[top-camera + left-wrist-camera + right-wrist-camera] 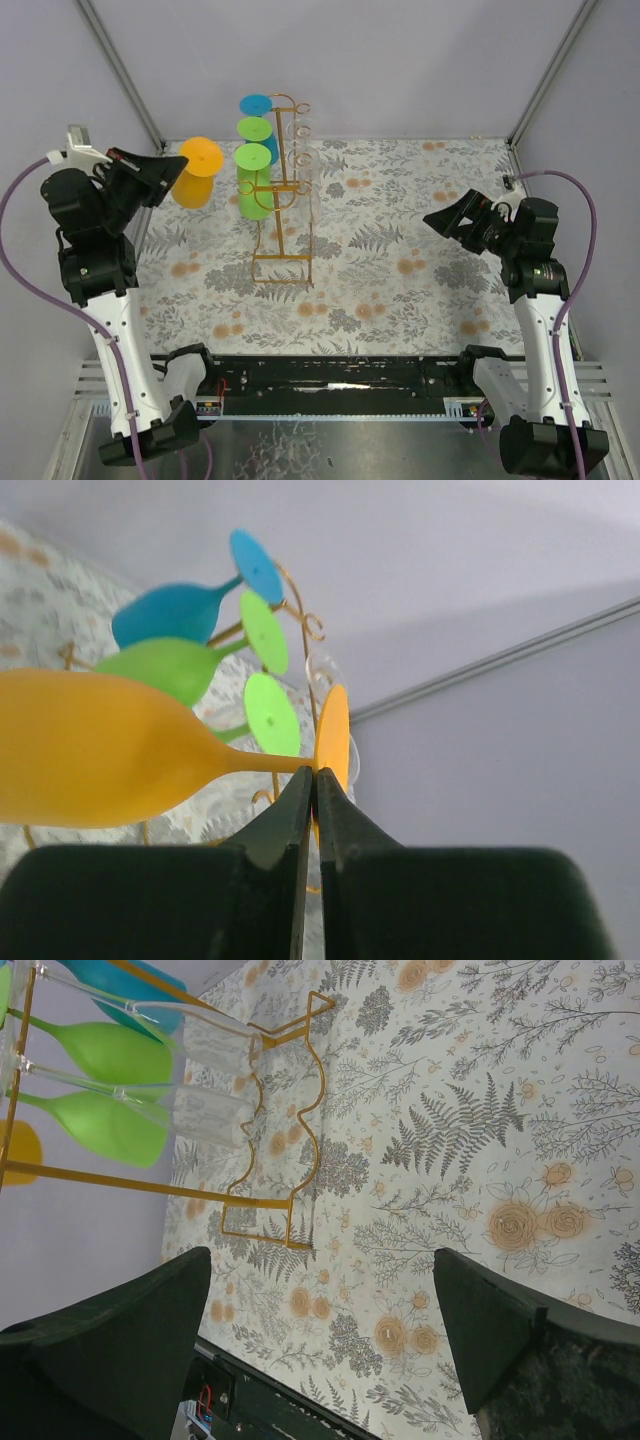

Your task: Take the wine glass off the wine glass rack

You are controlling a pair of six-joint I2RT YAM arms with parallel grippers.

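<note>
An orange wine glass [197,170] hangs upside down in the air left of the wine glass rack [282,222], apart from it. My left gripper [176,166] is shut on its stem. In the left wrist view the fingers [292,815] pinch the stem just below the foot [333,735], and the orange bowl [90,745] stretches out to the left. The gold wire rack [303,615] stands behind it. My right gripper [441,222] hovers open over the right side of the table, and nothing lies between its fingers [130,1340].
A blue glass [257,106] and two green glasses [252,160] hang upside down on the rack's left side. Clear glasses [306,150] hang on its right side. A floral cloth [400,270] covers the table. Grey walls close in the back and both sides.
</note>
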